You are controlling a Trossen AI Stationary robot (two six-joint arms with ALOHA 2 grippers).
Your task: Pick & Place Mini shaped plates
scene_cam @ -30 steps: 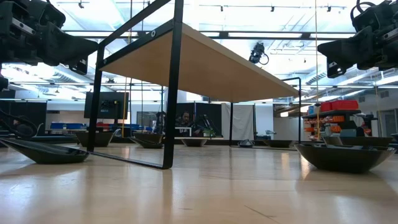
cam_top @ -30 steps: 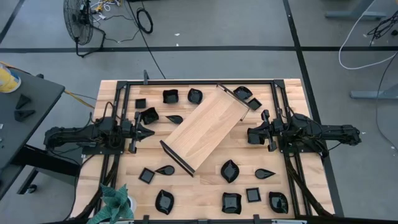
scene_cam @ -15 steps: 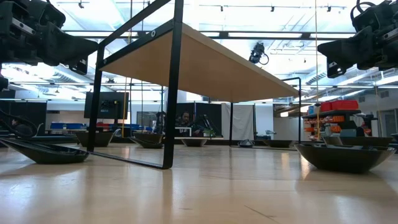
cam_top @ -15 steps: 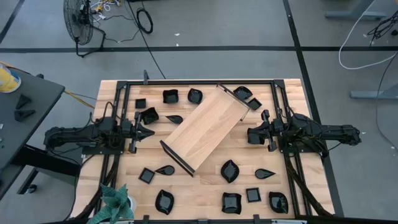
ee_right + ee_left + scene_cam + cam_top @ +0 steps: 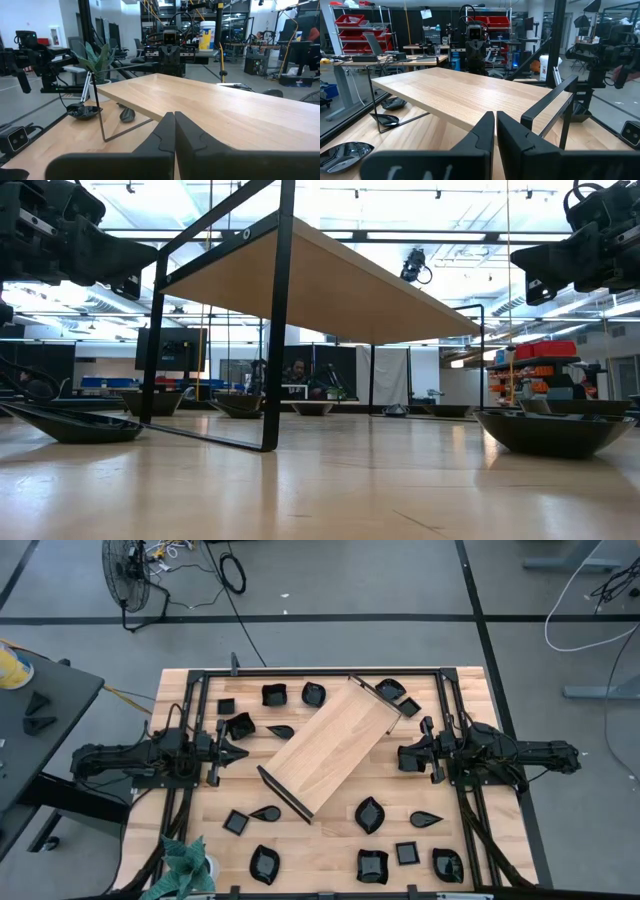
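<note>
Across the wooden table [image 5: 330,835], small glossy black plates [image 5: 369,814] ring a raised light-wood tray [image 5: 332,745] (set diagonally); left end effector [image 5: 240,751] and right end effector [image 5: 402,757], both closed and empty, flank it.

The small dishes [image 5: 369,815] are glossy black. The tray [image 5: 330,745] is pale wood with black ends. The bench [image 5: 320,840] shows light wood grain. The bins [image 5: 350,35] are red.
</note>
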